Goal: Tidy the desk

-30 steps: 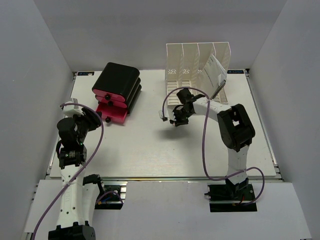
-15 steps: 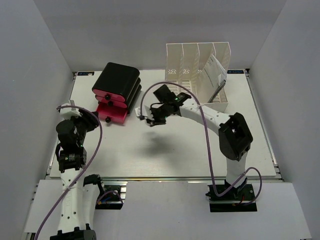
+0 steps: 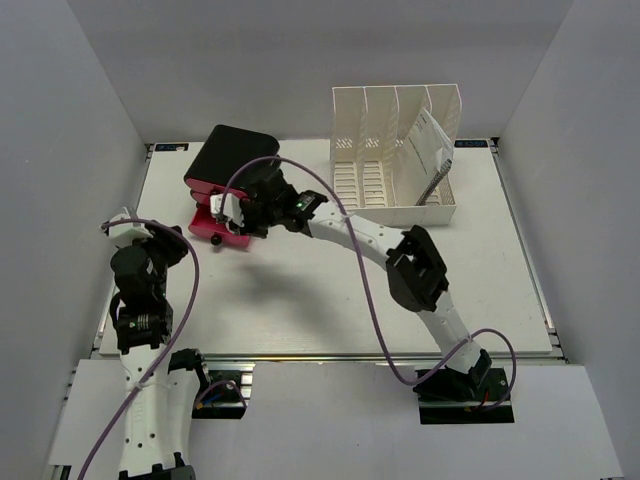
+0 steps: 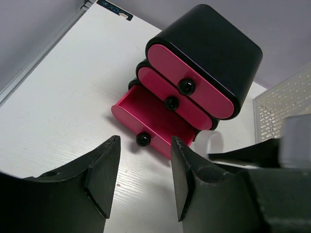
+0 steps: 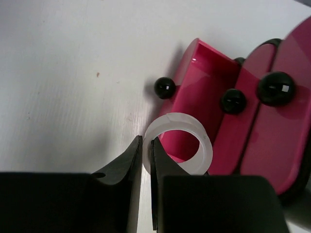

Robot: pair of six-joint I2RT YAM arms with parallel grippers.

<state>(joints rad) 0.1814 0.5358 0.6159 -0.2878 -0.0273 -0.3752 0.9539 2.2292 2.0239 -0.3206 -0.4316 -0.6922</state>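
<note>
Left gripper [image 4: 143, 187]: two black matte fingers spread apart, nothing between them, hanging above the left part of the desk. Desk [image 3: 330, 300]: flat white rectangular top with faint grain, lying between grey walls under both arms, silver metal rail [image 3: 330, 357] along its near edge. Drawer unit [image 3: 232, 165]: glossy black shell with rounded corners, three pink drawers with black ball knobs, the lowest drawer pulled out, standing at back left. Right gripper [image 5: 146, 145]: fingers pinched on the wall of a translucent white ring [image 5: 177, 120], held over the open drawer's front. File rack [image 3: 395, 150]: white, slotted, at back right, a printed paper [image 3: 428, 140] leaning in its rightmost compartment.
</note>
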